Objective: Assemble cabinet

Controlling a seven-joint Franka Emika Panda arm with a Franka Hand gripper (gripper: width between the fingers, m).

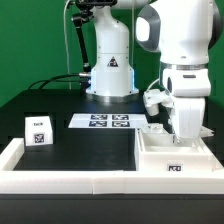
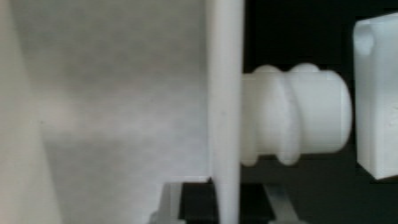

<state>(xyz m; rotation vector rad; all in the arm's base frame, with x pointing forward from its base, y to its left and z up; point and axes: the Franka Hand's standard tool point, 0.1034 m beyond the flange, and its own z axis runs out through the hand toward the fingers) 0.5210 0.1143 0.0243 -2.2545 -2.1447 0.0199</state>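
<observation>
The cabinet [image 1: 172, 157], a large white box with a small tag on its front, sits at the exterior view's right, near the table's front. My gripper [image 1: 183, 128] reaches straight down into it from above. In the wrist view a thin white panel [image 2: 228, 90] stands edge-on between my fingers, and the gripper [image 2: 228, 205] is shut on it, with a dark pad [image 2: 191, 203] pressed against each side. A broad white cabinet face [image 2: 98, 110] fills one side of the panel. A ribbed white knob [image 2: 295, 110] sticks out on the other side, towards another white piece [image 2: 375, 95].
A small white cube [image 1: 38, 130] with one tag stands at the exterior view's left. The marker board [image 1: 110, 121] lies flat mid-table. A low white rail [image 1: 60, 181] runs along the front edge and left side. The arm's base [image 1: 110, 75] stands behind.
</observation>
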